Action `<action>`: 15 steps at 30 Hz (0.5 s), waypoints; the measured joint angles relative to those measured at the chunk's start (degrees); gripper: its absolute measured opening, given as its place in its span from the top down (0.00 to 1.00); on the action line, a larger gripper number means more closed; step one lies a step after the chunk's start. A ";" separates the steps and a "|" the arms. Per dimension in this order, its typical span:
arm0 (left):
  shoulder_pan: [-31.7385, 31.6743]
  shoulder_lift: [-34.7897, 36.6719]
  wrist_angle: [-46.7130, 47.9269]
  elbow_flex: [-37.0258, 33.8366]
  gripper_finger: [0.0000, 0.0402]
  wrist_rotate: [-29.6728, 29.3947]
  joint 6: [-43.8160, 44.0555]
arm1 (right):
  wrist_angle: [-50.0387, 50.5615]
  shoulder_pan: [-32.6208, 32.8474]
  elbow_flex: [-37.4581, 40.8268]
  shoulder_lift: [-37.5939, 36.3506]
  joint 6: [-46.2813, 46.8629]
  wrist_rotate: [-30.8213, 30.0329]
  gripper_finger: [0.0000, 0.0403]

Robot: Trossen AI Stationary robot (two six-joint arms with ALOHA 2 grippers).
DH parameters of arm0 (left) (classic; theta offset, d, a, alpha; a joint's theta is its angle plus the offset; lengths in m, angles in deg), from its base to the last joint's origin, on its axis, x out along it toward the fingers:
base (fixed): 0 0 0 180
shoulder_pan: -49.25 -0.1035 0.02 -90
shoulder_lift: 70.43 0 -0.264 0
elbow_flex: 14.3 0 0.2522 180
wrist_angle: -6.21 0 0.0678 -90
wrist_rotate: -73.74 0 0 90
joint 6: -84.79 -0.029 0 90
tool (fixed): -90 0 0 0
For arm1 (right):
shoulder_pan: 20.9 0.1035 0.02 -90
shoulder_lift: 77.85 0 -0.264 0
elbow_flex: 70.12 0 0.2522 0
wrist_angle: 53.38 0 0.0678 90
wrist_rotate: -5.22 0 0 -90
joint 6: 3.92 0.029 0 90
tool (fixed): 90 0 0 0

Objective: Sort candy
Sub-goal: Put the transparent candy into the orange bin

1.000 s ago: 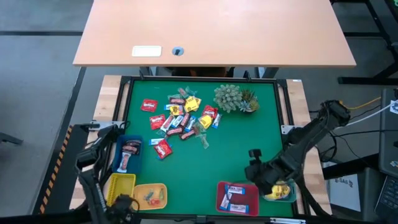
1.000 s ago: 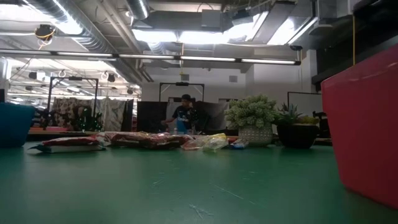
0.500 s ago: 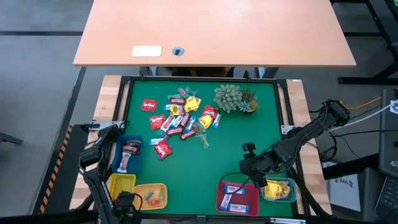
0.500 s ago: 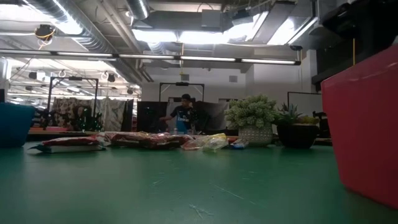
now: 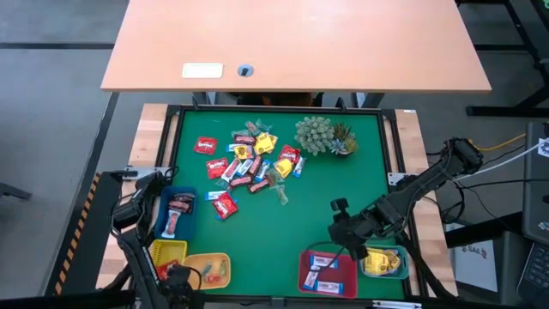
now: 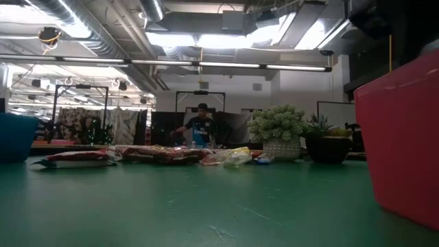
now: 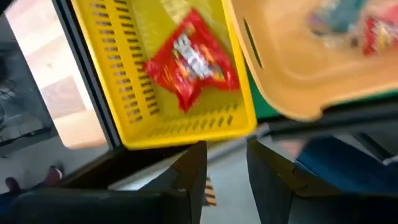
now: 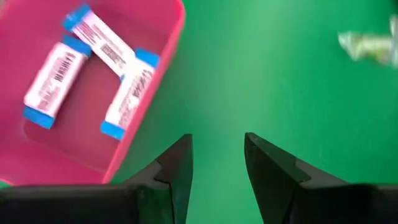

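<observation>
Red candy [image 7: 191, 60] in yellow tray [image 7: 118, 87]

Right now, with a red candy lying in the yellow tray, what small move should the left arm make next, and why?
Probably lift the left pincer away from the yellow tray and head back toward the candy pile. The red candy lies loose in the tray, the pincer's fingers are apart with nothing between them, and many sweets remain unsorted on the green mat.

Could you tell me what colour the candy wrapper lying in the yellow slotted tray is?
Red, with white lettering: the candy shows best in the left wrist view.
</observation>
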State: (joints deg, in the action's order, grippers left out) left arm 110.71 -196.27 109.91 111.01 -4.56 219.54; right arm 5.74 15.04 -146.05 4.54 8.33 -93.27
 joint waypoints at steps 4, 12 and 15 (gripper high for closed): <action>-0.69 0.00 0.07 3.30 0.75 -3.42 -0.23 | -5.21 -0.42 0.00 0.00 -2.25 -0.98 0.65; -2.54 0.00 -0.41 11.57 0.75 -29.45 -1.80 | -9.56 -5.92 0.00 0.03 -2.72 -6.82 0.65; -3.27 0.00 -1.65 13.54 0.75 -46.52 -4.22 | -12.34 -8.70 0.00 0.88 -3.28 -6.91 0.65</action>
State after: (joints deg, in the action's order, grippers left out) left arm 107.44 -196.27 108.25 124.55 -51.08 215.32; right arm -6.60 6.34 -146.05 5.42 5.05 -100.18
